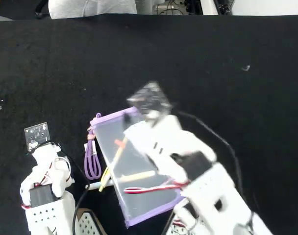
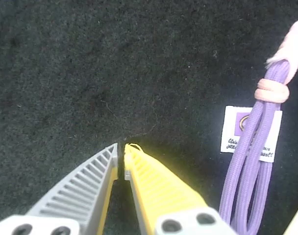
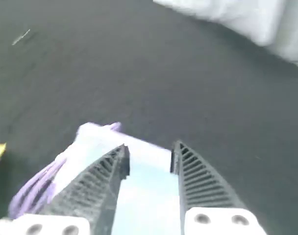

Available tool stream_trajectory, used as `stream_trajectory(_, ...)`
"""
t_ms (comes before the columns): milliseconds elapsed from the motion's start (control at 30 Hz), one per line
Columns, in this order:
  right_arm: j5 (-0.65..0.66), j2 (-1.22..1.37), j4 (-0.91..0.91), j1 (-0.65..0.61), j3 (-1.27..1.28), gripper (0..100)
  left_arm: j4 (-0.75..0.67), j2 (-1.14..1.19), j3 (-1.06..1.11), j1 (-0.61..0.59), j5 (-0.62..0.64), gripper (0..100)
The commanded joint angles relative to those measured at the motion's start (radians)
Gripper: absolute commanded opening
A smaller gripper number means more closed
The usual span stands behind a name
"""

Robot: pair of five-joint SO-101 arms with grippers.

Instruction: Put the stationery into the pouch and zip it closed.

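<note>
light: soft, even | shadows: faint | glare: right arm's white shell (image 1: 159, 139) washed out

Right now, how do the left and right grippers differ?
The left gripper has its jaws shut; the right gripper has them open. The left gripper is over bare table beside the purple cord; the right gripper is over one end of the pouch. The left has one yellow jaw, one grey; the right's are both grey. Neither holds anything.
</note>
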Motion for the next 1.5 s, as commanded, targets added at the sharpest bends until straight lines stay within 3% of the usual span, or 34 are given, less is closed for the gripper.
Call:
stream_trajectory(0,-0.006,0.094,-0.021,-0.157,-0.081,14.5,0.006,-0.002,0.025,0.005,0.006,3)
stream_trajectory(233,0.034,0.108,-0.023,-0.33,-0.001,14.5,0.006,-0.002,0.025,0.005,0.006,3)
stream_trajectory(367,0.117,0.11,-0.029,-0.353,0.087,14.5,0.006,-0.002,0.025,0.005,0.006,3)
stream_trajectory(567,0.117,0.128,-0.071,-0.313,0.131,14.5,0.006,-0.002,0.025,0.005,0.006,3)
stream_trajectory(733,0.114,0.302,-0.095,-0.311,0.058,14.5,0.006,-0.002,0.025,0.005,0.006,3)
stream_trajectory(1067,0.087,0.446,-0.068,-0.446,-0.024,14.5,0.006,-0.002,0.025,0.005,0.006,3)
stream_trajectory(1267,0.16,0.509,-0.071,-0.405,-0.013,14.5,0.006,-0.002,0.025,0.005,0.006,3)
stream_trajectory(1467,0.164,0.687,-0.058,-0.258,-0.119,14.5,0.006,-0.002,0.025,0.005,0.006,3)
